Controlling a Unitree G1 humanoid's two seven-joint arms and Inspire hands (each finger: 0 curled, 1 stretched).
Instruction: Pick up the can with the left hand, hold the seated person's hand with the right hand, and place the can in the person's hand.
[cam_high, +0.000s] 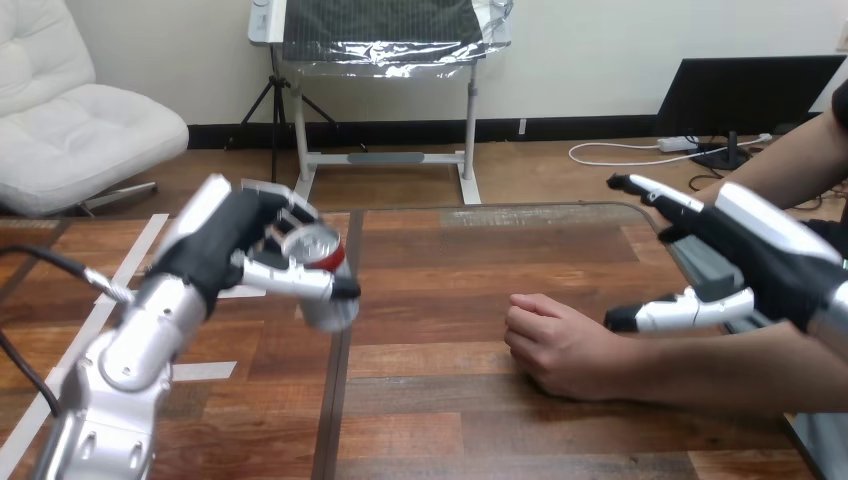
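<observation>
Since your left hand (225, 245) grips the silver-and-red metal can (318, 262) in curled fingers (283, 212), it clears the wooden worktop (450, 400). Your open right hand (760, 250) hovers near the person's fist (560, 345).

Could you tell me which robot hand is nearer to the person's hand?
The right. The right hand is open just right of the person's hand, by its wrist; the left hand, holding the can, is farther off at the left.
</observation>
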